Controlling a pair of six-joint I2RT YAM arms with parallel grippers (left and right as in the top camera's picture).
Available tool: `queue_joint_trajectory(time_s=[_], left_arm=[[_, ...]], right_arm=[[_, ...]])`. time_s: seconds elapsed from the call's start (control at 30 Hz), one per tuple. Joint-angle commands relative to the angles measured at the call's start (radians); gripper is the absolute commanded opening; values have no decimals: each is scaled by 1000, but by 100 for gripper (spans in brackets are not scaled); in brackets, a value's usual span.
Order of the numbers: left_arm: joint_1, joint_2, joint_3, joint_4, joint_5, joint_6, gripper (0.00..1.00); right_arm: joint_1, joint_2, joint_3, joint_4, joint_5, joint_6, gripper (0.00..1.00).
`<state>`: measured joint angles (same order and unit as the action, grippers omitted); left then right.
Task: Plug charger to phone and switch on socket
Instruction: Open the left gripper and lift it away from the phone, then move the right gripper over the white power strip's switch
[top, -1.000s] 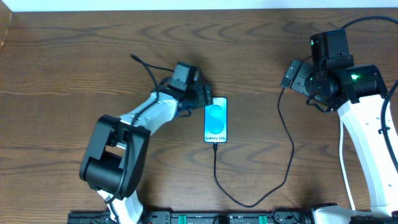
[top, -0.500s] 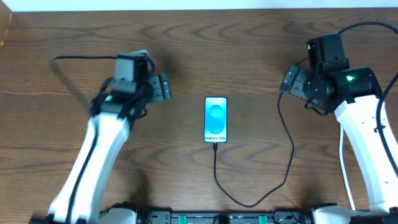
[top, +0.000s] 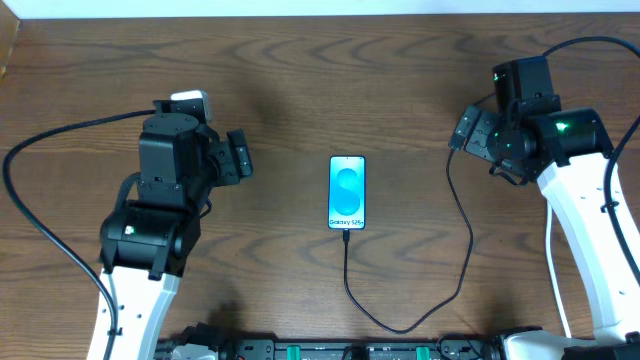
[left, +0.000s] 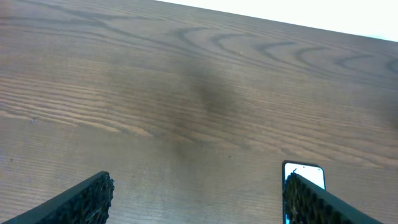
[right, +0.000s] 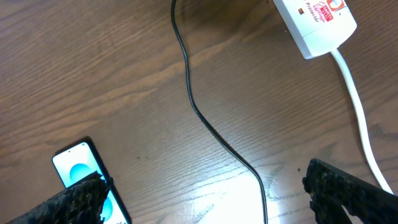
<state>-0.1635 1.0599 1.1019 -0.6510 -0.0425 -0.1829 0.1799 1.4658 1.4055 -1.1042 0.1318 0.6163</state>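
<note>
Charger: one black cable, and only part of it can be followed; from overhead it leaves the near short edge of the phone, loops toward the front edge of the worktop, climbs again on the right and vanishes under the right arm; its adapter end is hidden in every view, and the plug tip at the phone is too small to judge how it sits.

One phone lies flat near the middle of the worktop, screen lit; the left wrist camera catches only its top corner behind a finger, and the right wrist camera sees its upper half, the rest covered and cut off.

One socket shows only to the right wrist camera, most of it cropped by the top edge; it has red marks, but the print is unreadable and the switch position cannot be told; its white cord runs off at the lower right.

Two arms; the left fingers are spread wide over bare wood left of the phone, holding nothing; the right fingers are likewise spread wide and hold nothing, above the cable, near the socket.
</note>
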Motion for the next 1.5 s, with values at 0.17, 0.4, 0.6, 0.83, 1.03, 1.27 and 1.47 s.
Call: queue_joint_trajectory(time_s=[0.17,0.4,0.6,0.83,1.03,1.27,1.47], left_arm=[[4,13,10,-48,-22,10,87],[4,13,10,-56,-22,10,88],[4,13,10,-56,-22,10,88],[4,13,10,-56,-22,11,88],[4,13,10,-56,-22,10,88],[4,13,10,-56,-22,10,88],[4,13,10,-56,-22,10,88]], right_arm=[[-2,1,-5,0,16,-11,99],[-2,1,-5,0,16,-11,99],[-2,1,-5,0,16,-11,99],[-2,1,-5,0,16,-11,99],[-2,1,-5,0,20,-12,99],[-3,1,-5,2,28,-11,99],[-9,1,-5,19,14,-77,99]])
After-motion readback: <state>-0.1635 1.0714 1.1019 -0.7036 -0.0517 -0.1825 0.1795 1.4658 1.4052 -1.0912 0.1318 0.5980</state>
